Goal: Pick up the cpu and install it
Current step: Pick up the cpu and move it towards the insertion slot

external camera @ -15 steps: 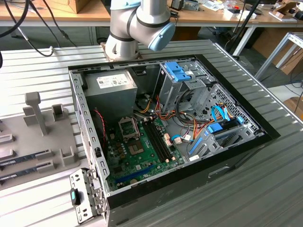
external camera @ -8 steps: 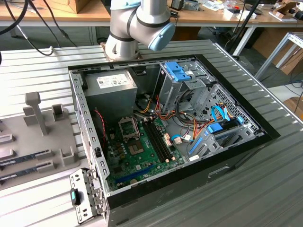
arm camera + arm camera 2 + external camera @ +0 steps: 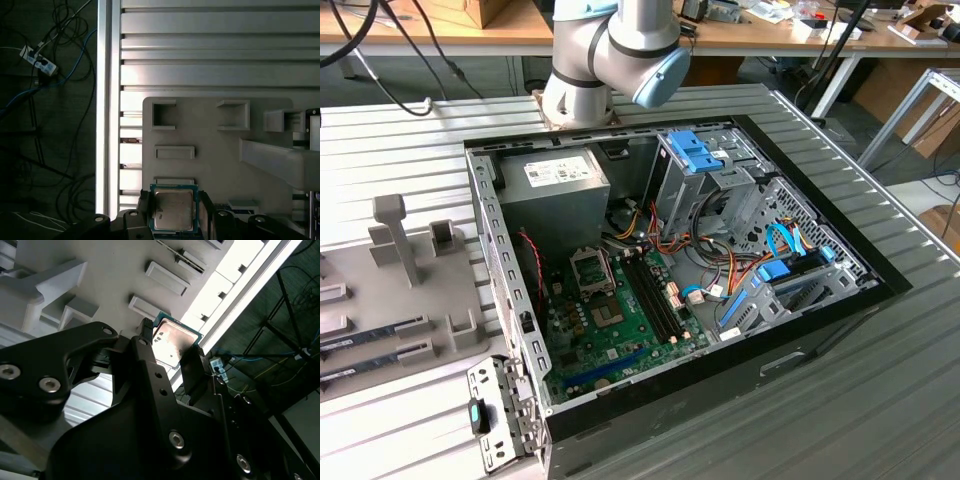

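The gripper (image 3: 170, 344) has its jaws clamped on the cpu (image 3: 176, 339) — a black finger (image 3: 195, 365) presses each of two opposite edges, and the metal top is visible in both wrist views. The chip sits over the grey fixture plate (image 3: 215, 155), near the plate's edge beside the slatted table (image 3: 210, 50). In the exterior view the open computer case (image 3: 820, 325) lies beside that plate, motherboard (image 3: 620, 335) exposed.

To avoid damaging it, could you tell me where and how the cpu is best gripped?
By two opposite side edges of the cpu, coming square onto its metal top: it is a thin flat square, so only the green rim offers parallel faces.
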Motion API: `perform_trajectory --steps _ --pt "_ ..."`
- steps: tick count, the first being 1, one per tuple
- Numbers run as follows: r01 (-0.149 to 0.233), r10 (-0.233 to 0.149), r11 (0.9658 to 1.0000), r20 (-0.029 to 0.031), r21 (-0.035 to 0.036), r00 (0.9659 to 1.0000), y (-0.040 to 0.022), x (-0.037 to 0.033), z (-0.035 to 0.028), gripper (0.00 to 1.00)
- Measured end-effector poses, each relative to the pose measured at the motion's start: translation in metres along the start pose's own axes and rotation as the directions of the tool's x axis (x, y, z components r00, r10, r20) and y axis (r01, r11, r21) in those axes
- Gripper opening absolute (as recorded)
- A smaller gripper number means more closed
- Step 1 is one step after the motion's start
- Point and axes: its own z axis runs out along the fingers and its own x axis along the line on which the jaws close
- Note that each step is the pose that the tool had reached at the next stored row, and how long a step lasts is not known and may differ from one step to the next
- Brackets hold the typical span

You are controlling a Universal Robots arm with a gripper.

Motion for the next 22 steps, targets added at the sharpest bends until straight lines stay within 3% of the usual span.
perform_trajectory --steps 22 --pt "0.000 0.000 1.0000 -0.0001 0.0001 1.0000 0.0001 0.0004 -0.0133 0.47"
